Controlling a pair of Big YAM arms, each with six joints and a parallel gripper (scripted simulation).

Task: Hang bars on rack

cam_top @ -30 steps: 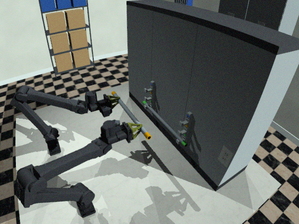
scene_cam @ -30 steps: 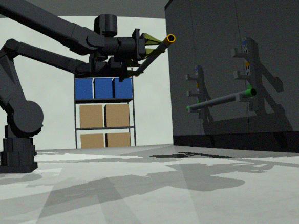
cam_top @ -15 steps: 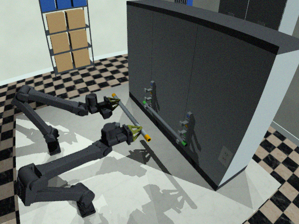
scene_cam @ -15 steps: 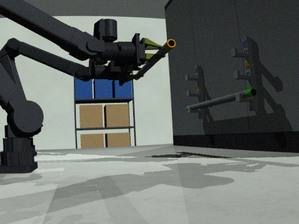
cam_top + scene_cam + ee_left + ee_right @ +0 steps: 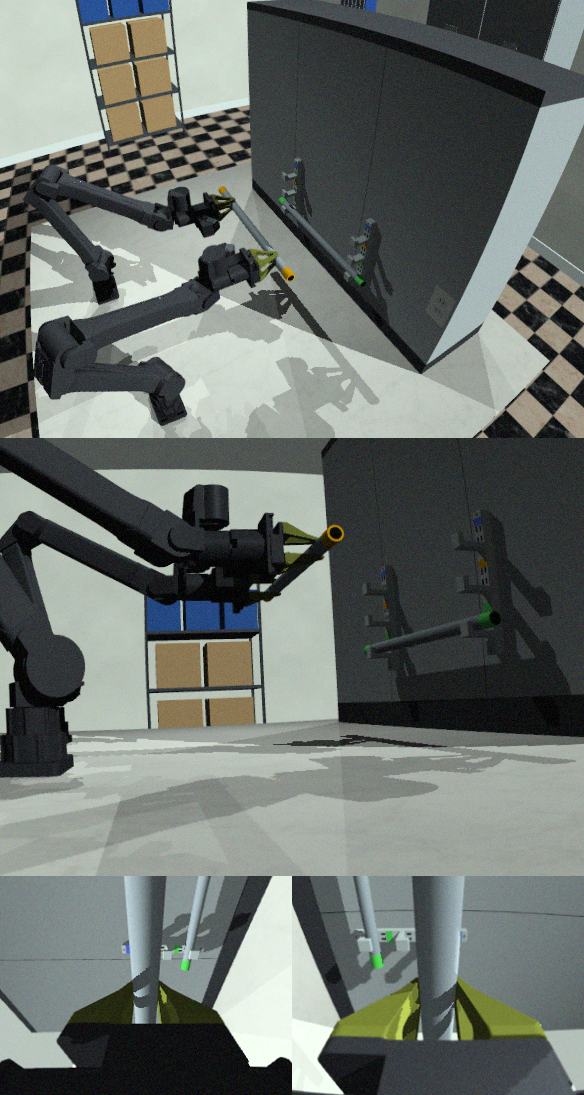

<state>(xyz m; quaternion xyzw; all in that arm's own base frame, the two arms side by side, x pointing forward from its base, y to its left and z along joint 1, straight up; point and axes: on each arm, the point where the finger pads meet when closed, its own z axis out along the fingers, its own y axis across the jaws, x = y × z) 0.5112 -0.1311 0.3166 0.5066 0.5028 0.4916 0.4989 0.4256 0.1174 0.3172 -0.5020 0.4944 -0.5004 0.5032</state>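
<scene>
A grey bar with orange ends [image 5: 252,227] [image 5: 300,567] [image 5: 145,925] [image 5: 438,925] is in the air in front of the rack, clear of it. My left gripper [image 5: 232,201] [image 5: 145,985] is shut on it near its far end in the top view. My right gripper [image 5: 274,256] [image 5: 320,548] [image 5: 437,985] is shut on it near its near end. A grey bar with green ends [image 5: 320,239] [image 5: 425,637] [image 5: 197,915] [image 5: 366,910] lies on both lowest rack arms, under the green labels. The middle rack arms [image 5: 470,584], under orange labels, and the top rack arms [image 5: 462,541], under blue labels, are empty.
The dark wall [image 5: 335,125] [image 5: 415,538] rises behind the rack uprights [image 5: 371,250] [image 5: 495,548]. The rack arms stick out from it toward the robot. The green-ended bar lies lower, between the held bar and the wall's base. A storage shelf stands in the background.
</scene>
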